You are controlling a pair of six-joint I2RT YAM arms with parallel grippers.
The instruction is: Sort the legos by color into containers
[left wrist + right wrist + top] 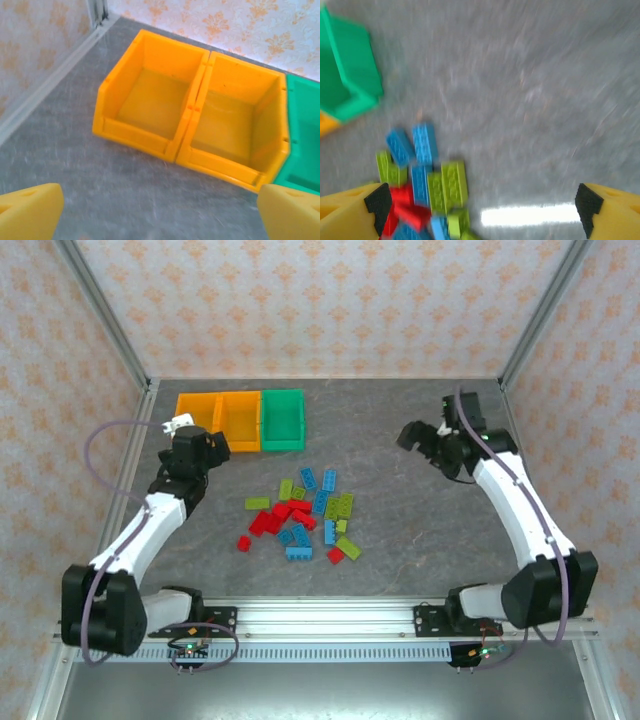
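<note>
The legos, several small red, blue and lime green bricks, lie in a loose pile mid-table. Three containers stand in a row at the back left: two orange bins and a green bin. My left gripper hovers just in front of the orange bins, open, with bare table between its yellow fingers. My right gripper is held above the table right of the pile, open. The legos sit by its left finger, none between the pads.
Patterned walls and metal frame posts enclose the grey table. The green bin's corner appears at the upper left of the right wrist view. A bright glare strip lies on the table between the right fingers.
</note>
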